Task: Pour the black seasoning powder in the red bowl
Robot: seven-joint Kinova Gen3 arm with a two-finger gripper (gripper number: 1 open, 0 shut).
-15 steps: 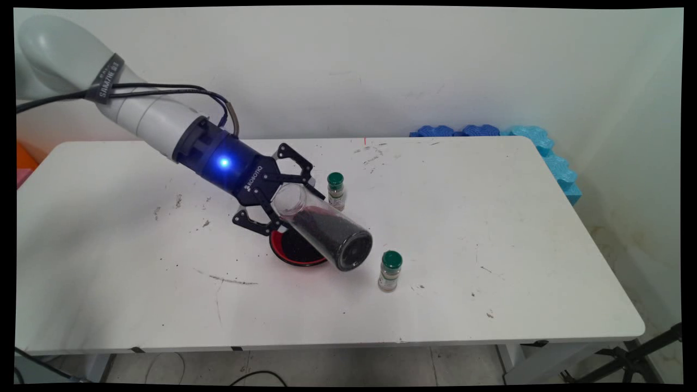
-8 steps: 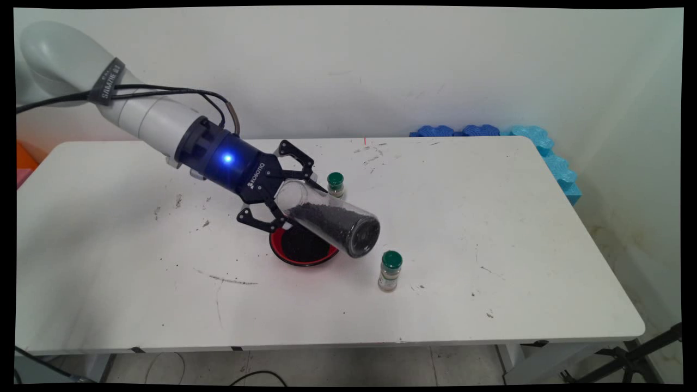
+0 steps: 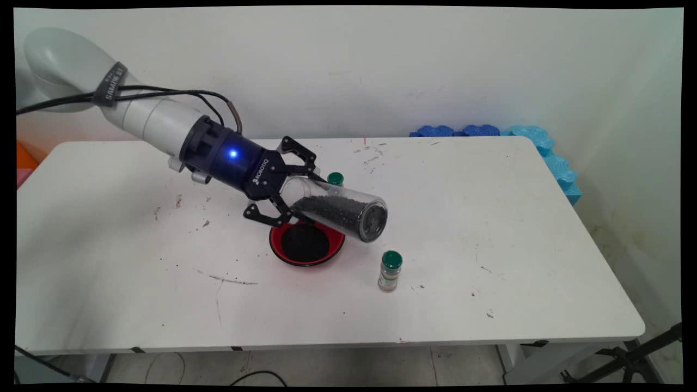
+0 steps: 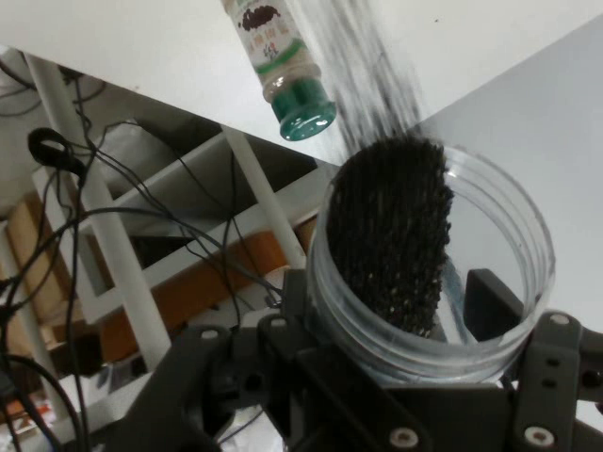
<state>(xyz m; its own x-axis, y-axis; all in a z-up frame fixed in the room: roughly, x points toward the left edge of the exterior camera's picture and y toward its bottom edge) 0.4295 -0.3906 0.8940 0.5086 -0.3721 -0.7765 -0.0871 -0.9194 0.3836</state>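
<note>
My gripper (image 3: 292, 197) is shut on the open-mouth end of a clear jar (image 3: 348, 212) part-filled with black grains. The jar lies close to level, its closed base pointing right and slightly down. It hangs just above the far right rim of a red bowl (image 3: 276, 249) that has black grains in it. In the hand view the jar's mouth (image 4: 429, 273) faces me, with the grains heaped on its left side and a finger pad (image 4: 492, 303) against its right wall. One green-capped bottle (image 3: 390, 270) stands to the right of the bowl. A second green-capped bottle (image 3: 335, 178) peeks out behind the jar.
Blue foam pieces (image 3: 490, 131) lie along the table's back right corner and right side. An orange object (image 3: 24, 157) sits off the left edge. Dark specks and smears mark the white table (image 3: 490, 228). The hand view shows one green-capped bottle (image 4: 283, 66).
The hand has shifted a little right, swinging the jar's closed base upward toward level. More of the red bowl shows beneath it, and the far bottle is now mostly hidden.
</note>
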